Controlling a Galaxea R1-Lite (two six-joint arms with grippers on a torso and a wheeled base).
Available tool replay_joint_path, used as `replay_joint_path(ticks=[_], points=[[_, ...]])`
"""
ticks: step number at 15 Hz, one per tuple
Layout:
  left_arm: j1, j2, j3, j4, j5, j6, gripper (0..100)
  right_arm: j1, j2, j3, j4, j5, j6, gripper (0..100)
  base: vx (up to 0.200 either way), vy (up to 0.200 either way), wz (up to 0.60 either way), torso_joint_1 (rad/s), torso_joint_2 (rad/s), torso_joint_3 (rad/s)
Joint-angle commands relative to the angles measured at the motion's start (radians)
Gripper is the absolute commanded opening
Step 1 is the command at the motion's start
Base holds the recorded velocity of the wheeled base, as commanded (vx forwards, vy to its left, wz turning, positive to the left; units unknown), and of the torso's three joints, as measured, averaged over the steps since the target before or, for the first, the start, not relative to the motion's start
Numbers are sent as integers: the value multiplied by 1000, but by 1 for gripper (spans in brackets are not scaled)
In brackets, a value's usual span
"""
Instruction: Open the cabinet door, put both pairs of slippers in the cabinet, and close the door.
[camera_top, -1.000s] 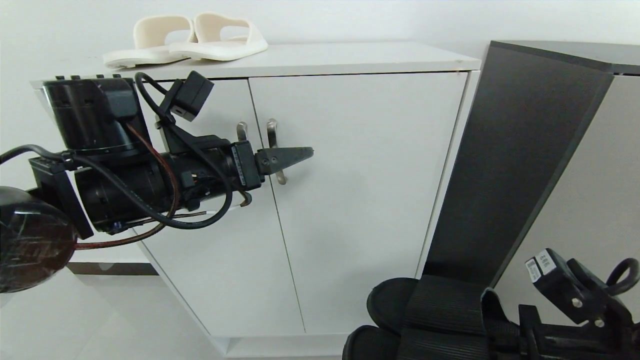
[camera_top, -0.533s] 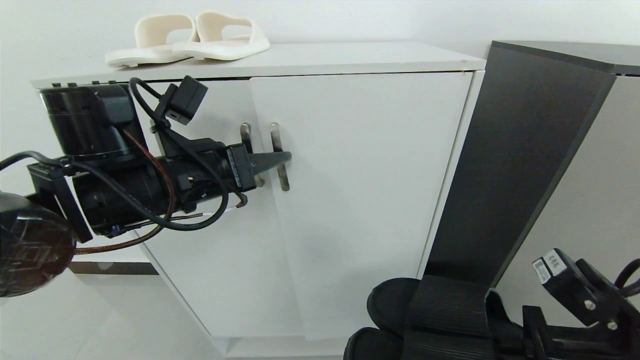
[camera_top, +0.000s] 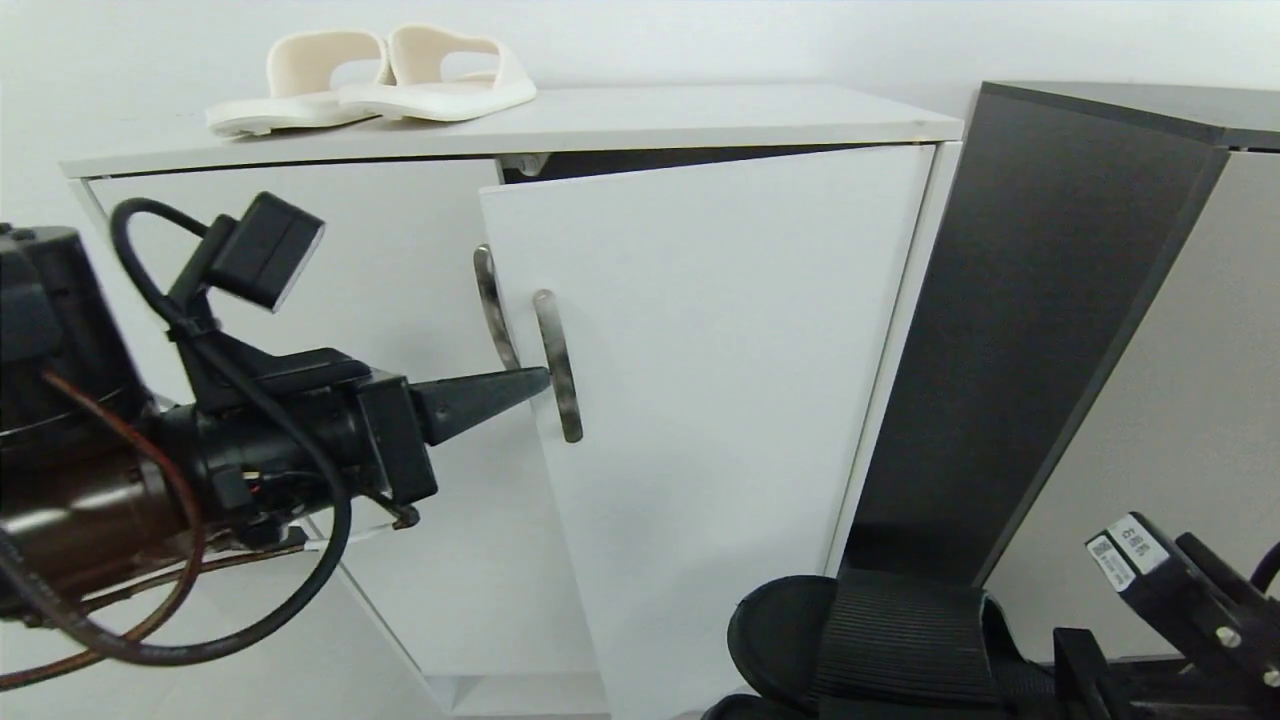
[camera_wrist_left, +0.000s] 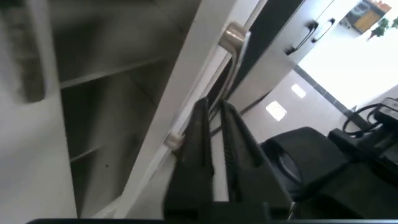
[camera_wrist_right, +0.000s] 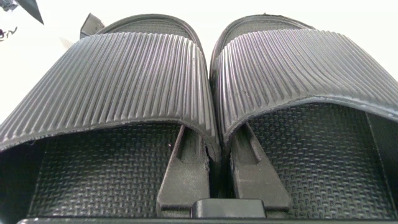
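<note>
Cabinet door (camera_top: 720, 400), head view: the right-hand leaf was flush one second ago, just ajar half a second ago, and now stands swung out, with a dark gap open under the cabinet top (camera_top: 700, 112). The left gripper (camera_top: 535, 383) has drawn back toward the robot with the leaf and sits at the door handle (camera_top: 557, 365). The left-hand door (camera_top: 300, 230) is shut. Judgement: the opening step is under way but not finished (the gap looks too narrow for loading). The white slippers (camera_top: 370, 80) lie side by side on the cabinot top, near its left end, untouched. The black slippers (camera_top: 880, 640) hang low at the right, in front of a dark panel (camera_top: 1050, 300), clear of the swinging leaf.

Left wrist view: the left gripper (camera_wrist_left: 213, 107) has its fingers closed to a narrow slot with the door handle (camera_wrist_left: 233, 40) running between them, so it is clamped on the handle. Past the door's edge (camera_wrist_left: 186, 93) the interior shows a shelf (camera_wrist_left: 106, 71); no slippers lie on the parts seen.

Right wrist view: the right gripper (camera_wrist_right: 216, 163) has one finger inside each of the black slippers (camera_wrist_right: 124, 81) and pinches their two inner walls together, carrying the pair as one unit. Both pairs remain outside the cabinet.
</note>
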Motion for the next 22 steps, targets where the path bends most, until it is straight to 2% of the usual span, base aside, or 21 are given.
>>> replay_joint_path(ticks=[1, 3, 5, 6, 7, 12, 17, 22], points=[[-4, -99, 54, 0, 1, 0, 0, 1, 1, 1, -1, 1, 0, 0, 0, 0, 0, 0, 0, 0], [-4, -193, 111, 1, 1, -3, 0, 1, -1, 2, -1, 1, 0, 0, 0, 0, 0, 0, 0, 0], [12, -230, 109, 3, 3, -21, 0, 1, -1, 2, 1, 4, 0, 0, 0, 0, 0, 0, 0, 0], [48, -223, 99, 1, 3, -43, 0, 1, -1, 4, 1, 11, 0, 0, 0, 0, 0, 0, 0, 0], [82, -202, 82, 1, 1, -43, 0, 1, -3, 4, 1, 16, -1, 0, 0, 0, 0, 0, 0, 0], [151, -29, -29, -2, 1, -41, 0, 1, -3, 4, 1, 16, -1, 0, 0, 0, 0, 0, 0, 0], [153, 100, -133, -2, -9, -43, 0, 2, -3, 7, 6, 16, -1, 0, 0, 0, 0, 0, 0, 0], [143, 149, -161, -40, -23, -41, 0, 24, -3, 16, 7, 17, -1, 0, 0, 0, 0, 0, 0, 0]])
